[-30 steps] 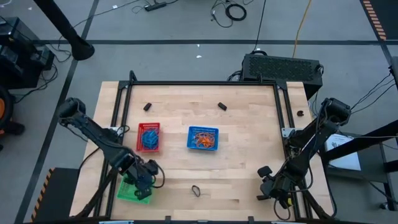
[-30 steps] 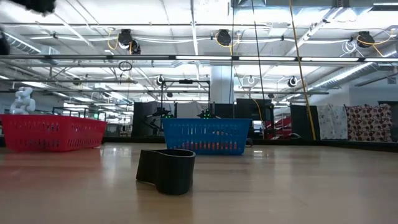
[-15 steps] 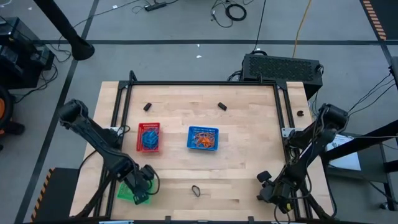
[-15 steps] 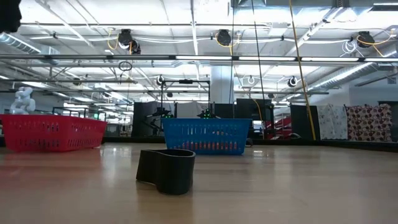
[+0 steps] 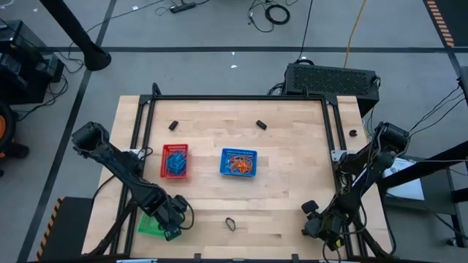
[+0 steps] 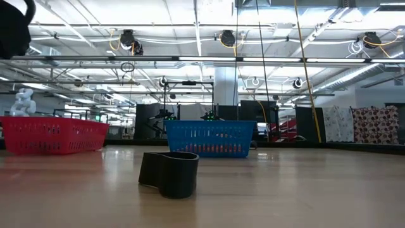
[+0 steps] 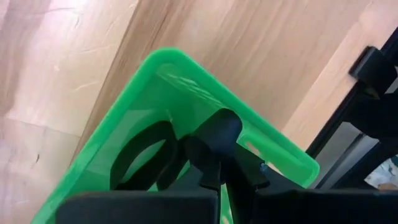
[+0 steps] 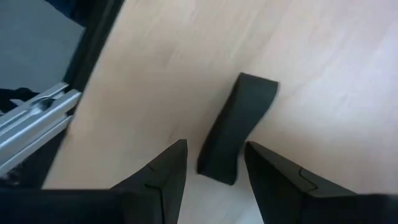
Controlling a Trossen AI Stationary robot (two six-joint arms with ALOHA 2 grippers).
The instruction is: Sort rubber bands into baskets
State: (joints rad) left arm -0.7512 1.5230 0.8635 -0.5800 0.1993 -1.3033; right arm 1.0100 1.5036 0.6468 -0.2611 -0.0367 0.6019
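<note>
**Sorting bands: left gripper in the green basket**

Reaching into the green basket (image 5: 151, 225) at the near left, the left gripper (image 7: 214, 163) has its fingers together; a black band (image 7: 142, 154) lies beside them inside. Farther off sit the red basket (image 5: 175, 161) and the blue basket (image 5: 239, 162). One black band (image 5: 230, 223) lies near centre. At the near right, the right gripper (image 8: 214, 163) hovers, fingers apart, over another black band (image 8: 238, 127).

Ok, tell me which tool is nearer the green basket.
Left. The left tool is right over the green basket, fingers shut above the black bands inside. The right tool sits across the table near its right edge.
</note>
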